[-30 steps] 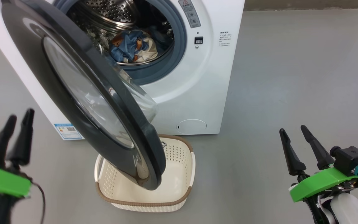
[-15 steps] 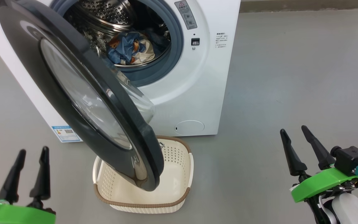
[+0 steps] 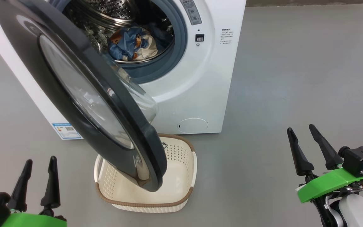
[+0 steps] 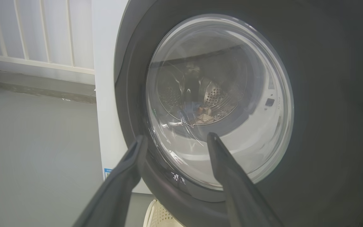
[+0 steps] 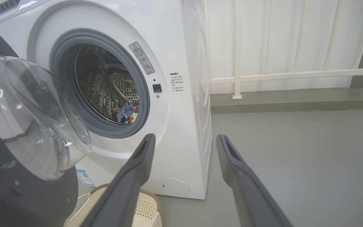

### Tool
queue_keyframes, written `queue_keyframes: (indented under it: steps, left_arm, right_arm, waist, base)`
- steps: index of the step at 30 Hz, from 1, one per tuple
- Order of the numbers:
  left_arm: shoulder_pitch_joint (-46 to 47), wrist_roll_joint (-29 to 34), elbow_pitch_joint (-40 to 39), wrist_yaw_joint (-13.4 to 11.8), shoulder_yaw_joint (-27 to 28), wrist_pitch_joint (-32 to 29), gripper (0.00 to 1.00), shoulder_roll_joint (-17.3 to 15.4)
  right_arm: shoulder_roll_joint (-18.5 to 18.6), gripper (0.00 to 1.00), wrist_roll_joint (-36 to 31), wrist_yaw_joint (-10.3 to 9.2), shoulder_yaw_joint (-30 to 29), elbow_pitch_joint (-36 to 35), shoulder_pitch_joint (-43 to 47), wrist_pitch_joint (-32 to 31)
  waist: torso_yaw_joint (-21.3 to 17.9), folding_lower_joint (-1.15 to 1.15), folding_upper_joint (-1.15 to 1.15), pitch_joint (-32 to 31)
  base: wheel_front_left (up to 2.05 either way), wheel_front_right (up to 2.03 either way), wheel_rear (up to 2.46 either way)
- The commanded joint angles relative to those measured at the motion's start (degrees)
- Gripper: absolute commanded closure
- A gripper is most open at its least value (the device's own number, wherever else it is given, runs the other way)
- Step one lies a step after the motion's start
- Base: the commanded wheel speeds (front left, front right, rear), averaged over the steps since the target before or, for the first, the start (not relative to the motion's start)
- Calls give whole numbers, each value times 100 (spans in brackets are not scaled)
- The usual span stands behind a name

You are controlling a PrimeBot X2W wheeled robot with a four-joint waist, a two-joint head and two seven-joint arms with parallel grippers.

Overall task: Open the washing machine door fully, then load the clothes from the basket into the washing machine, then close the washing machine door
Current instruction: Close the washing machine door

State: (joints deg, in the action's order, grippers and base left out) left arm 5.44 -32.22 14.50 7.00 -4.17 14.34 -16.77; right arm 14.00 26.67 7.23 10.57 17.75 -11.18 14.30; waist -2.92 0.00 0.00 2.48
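The white washing machine (image 3: 197, 85) stands ahead with its black-rimmed door (image 3: 83, 94) swung out to the left, hanging over the basket (image 3: 181, 170). Blue bear-print and cream clothes (image 3: 131, 44) lie inside the steel drum. The part of the basket that shows holds nothing; the door hides its far left part. My left gripper (image 3: 40, 160) is open, low at the left, apart from the door's outer face. In the left wrist view my left gripper (image 4: 177, 137) points at the door (image 4: 326, 94). My right gripper (image 3: 300, 128) is open, far right over bare floor.
Grey floor (image 3: 295, 63) spreads wide to the right of the machine. In the right wrist view my right gripper (image 5: 186, 136) faces the washing machine (image 5: 181, 126), with the clothes (image 5: 128, 113) in the drum. A white railing (image 5: 295, 75) stands behind it.
My left gripper has dropped lower. The camera shifted slightly. Door, basket and right gripper stay about where they were.
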Motion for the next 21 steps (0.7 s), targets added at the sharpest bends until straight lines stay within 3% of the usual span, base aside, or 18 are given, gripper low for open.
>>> queue_keyframes:
  steps: [1, 21]
  left_arm:
    - [133, 128, -169, -20, 299, 63, 0, -82]
    - [78, 562, -160, 42, 532, 65, 0, 233]
  right_arm:
    - [58, 0, -83, 25, 51, -158, -82, 70]
    - [71, 0, -105, 25, 47, -174, -114, 70]
  waist:
    - [14, 0, 0, 2]
    - [87, 0, 0, 11]
  base:
    - [0, 0, 0]
    - [0, 0, 0]
